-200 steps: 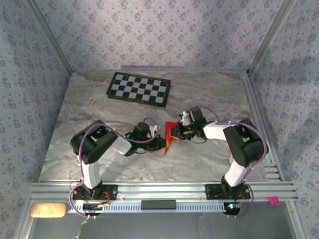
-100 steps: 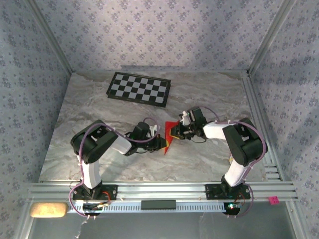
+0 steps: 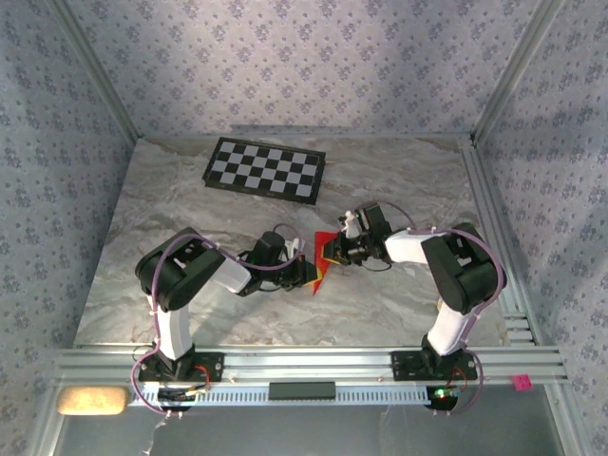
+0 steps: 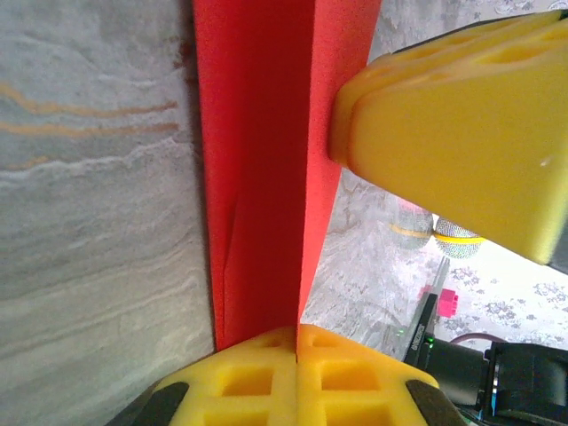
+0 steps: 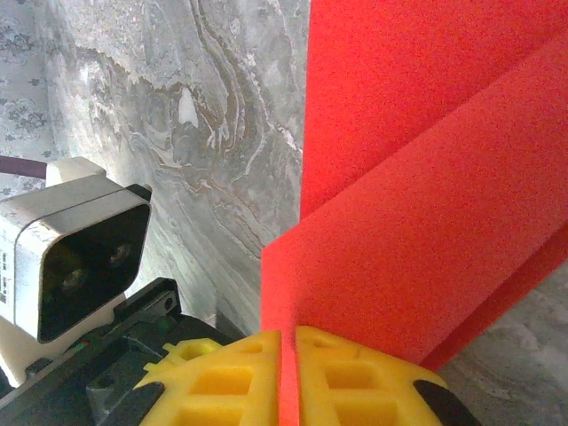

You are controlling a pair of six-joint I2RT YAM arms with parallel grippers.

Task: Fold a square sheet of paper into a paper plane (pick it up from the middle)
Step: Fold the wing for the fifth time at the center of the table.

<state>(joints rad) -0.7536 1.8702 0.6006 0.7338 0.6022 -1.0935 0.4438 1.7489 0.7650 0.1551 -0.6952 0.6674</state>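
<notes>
While both arms are bent in toward the middle of the marble table (image 3: 408,180), the red sheet of paper (image 3: 319,269) sits right between them, well in front of the checkerboard (image 3: 266,169) at the back. It's already creased into a narrow, pointed shape and stands on edge rather than lying flat. The left gripper (image 3: 306,274) is clamped tight on it: in the left wrist view the two yellow pads meet with the paper (image 4: 262,177) running straight up out of the seam of the gripper (image 4: 297,342). The right gripper (image 3: 330,253) is pinching the same sheet from the other side. Its own camera shows the paper (image 5: 426,177) wedged in the thin slit between the pads of that gripper (image 5: 288,346), with folded layers fanning up and to the right. One of the right gripper's fingers (image 4: 461,133) shows in the left wrist view too, pressed against the sheet's edge. The left arm's white wrist camera (image 5: 75,257) sits just beside the paper. From overhead the lower tip might be touching the table, but honestly I can't tell.
</notes>
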